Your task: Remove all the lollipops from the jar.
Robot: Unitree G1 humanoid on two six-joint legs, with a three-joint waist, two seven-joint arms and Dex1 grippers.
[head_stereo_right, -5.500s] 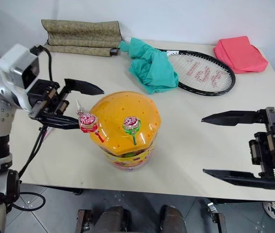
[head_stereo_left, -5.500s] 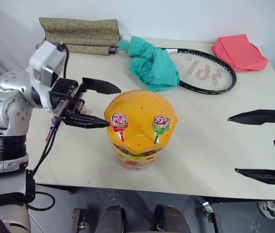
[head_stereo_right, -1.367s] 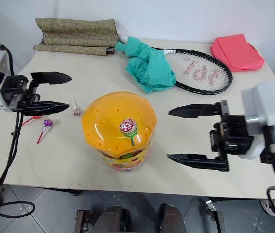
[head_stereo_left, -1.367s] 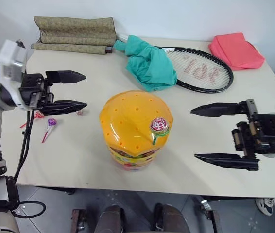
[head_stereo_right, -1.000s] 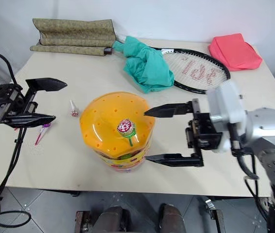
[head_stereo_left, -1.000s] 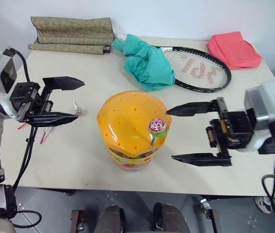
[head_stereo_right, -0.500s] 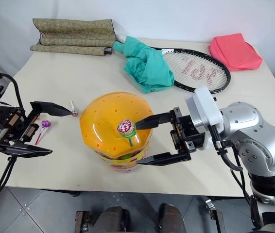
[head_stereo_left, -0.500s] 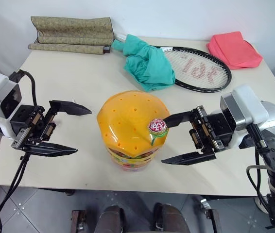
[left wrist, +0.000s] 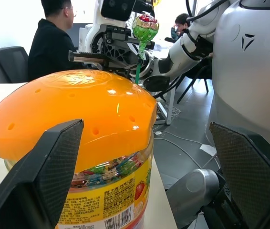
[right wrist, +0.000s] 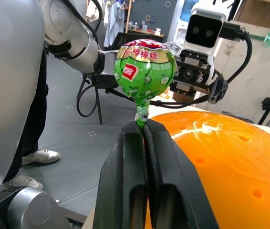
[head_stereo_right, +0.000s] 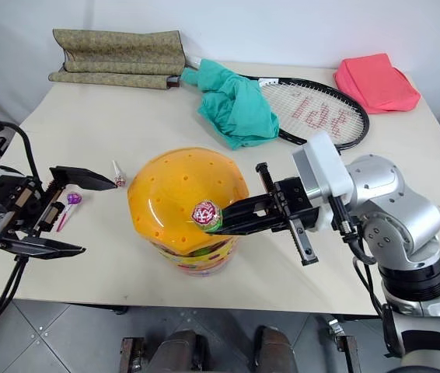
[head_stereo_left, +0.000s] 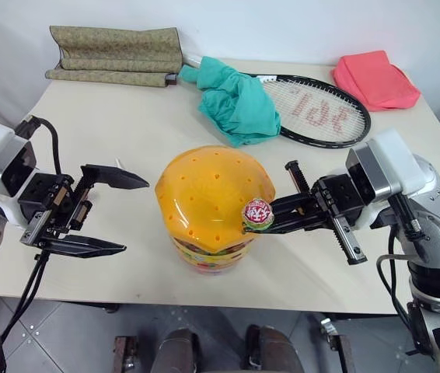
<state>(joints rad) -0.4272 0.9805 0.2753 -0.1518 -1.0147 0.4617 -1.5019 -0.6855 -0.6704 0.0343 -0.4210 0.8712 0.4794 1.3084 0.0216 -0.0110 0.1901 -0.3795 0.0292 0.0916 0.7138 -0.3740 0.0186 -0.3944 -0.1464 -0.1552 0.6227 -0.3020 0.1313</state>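
Note:
The jar (head_stereo_left: 204, 194) stands at the table's front middle, a clear tub under a big orange domed lid with holes. A green-and-pink lollipop (head_stereo_left: 257, 214) sticks up at the lid's front right side. My right gripper (head_stereo_left: 251, 228) reaches in from the right and is shut on the lollipop's stick just under the candy (right wrist: 144, 71). My left gripper (head_stereo_left: 136, 217) hangs open to the left of the jar, apart from it, with nothing between its fingers. A purple lollipop (head_stereo_right: 73, 199) and a small pink one (head_stereo_right: 118, 177) lie on the table left of the jar.
At the back of the table (head_stereo_left: 111, 124) lie a tennis racket (head_stereo_left: 321, 113), a teal cloth (head_stereo_left: 239, 105), a pink-red pouch (head_stereo_left: 375, 78) and a folded olive mat (head_stereo_left: 115, 54). A white wall shows beyond the table.
My right gripper, open around the lollipop half a second ago, has shut on its stick. The left gripper has stayed open and hardly moved.

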